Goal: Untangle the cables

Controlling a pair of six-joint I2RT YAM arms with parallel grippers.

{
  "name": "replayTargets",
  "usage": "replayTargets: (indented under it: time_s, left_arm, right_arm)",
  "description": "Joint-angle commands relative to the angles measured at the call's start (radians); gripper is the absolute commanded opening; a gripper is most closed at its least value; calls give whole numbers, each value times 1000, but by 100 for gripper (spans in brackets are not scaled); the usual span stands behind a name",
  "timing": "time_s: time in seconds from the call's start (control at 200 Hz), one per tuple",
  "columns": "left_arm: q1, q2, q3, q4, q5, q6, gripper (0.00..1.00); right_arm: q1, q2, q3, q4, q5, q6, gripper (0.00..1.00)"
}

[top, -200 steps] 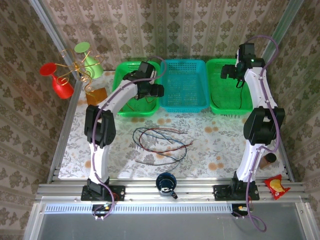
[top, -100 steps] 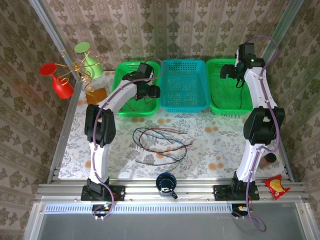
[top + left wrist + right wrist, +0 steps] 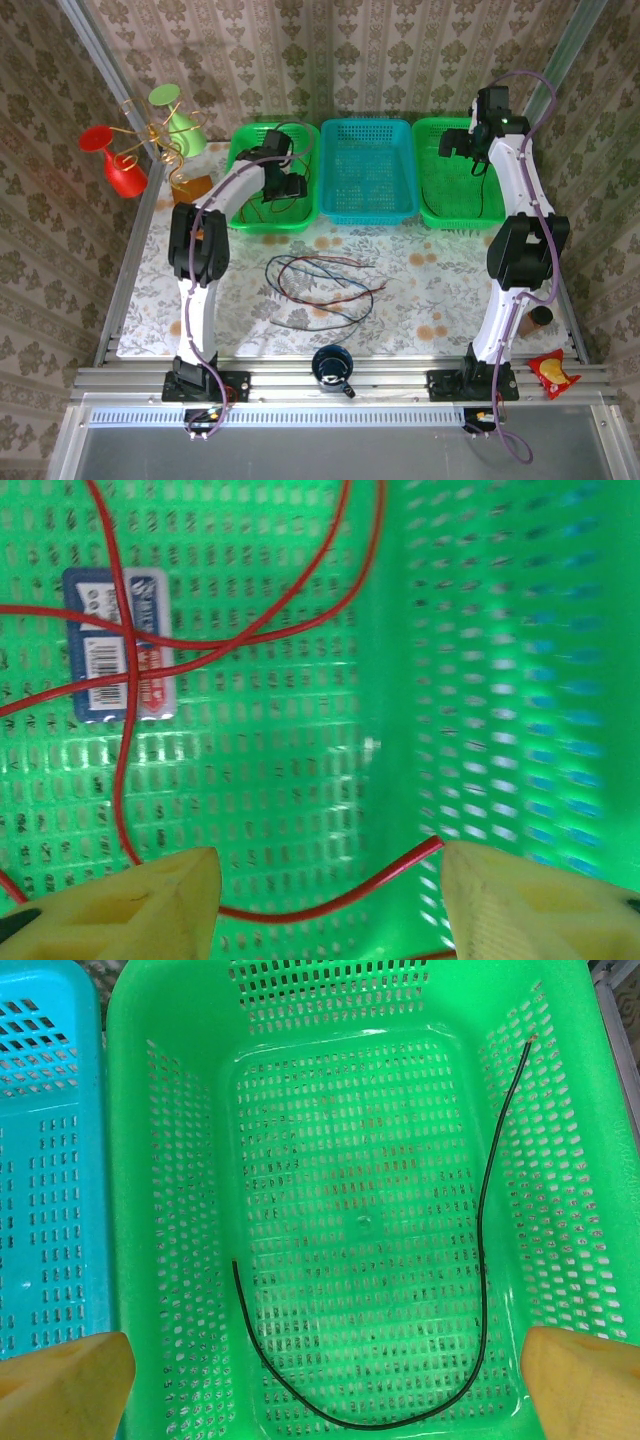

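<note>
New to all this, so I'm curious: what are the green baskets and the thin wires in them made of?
The right green basket and left green basket look like glossy moulded plastic: slotted walls, bright sheen. The black cable and red cable seem smooth plastic-sheathed wire, bending in soft curves; the core is hidden.

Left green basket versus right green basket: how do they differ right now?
The left green basket holds looping red cable; the right green basket holds one black cable. The left green basket has a blue label on its floor; the right green basket's floor shows none. Both are green perforated plastic.
</note>
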Motion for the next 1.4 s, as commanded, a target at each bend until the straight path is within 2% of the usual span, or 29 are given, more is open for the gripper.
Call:
replayTargets:
  time_s: [0.0, 0.245, 0.495, 0.62, 0.64, 0.85, 1.11, 1.225, 1.395]
  left_arm:
    - [3, -8, 29, -19, 32, -2, 62]
    - [-14, -135, -20, 6, 11, 28, 78]
    - [-29, -317, -116, 14, -9, 39, 79]
    - [-55, -431, -213, 21, -45, 57, 78]
    - [-89, -452, -230, 24, -53, 62, 78]
    - [-217, -590, -444, 57, -73, 74, 76]
    - [-446, -602, -683, 239, -34, 164, 71]
    - [-525, -558, -729, 293, -12, 165, 69]
    - [-600, -457, -710, 314, -13, 166, 67]
  right_arm:
    - [0, -48, -3, 4, -27, 22, 100]
    - [45, -194, -49, -24, -51, 38, 100]
    - [120, -383, -214, -26, -35, 51, 100]
    - [207, -504, -376, -21, -47, 107, 99]
    - [221, -528, -409, -19, -48, 122, 99]
    - [350, -709, -729, 72, -66, 264, 95]
    - [365, -870, -984, 171, -94, 452, 96]
    - [365, -933, -1040, 200, -82, 478, 96]
    - [356, -949, -1027, 184, -69, 444, 97]
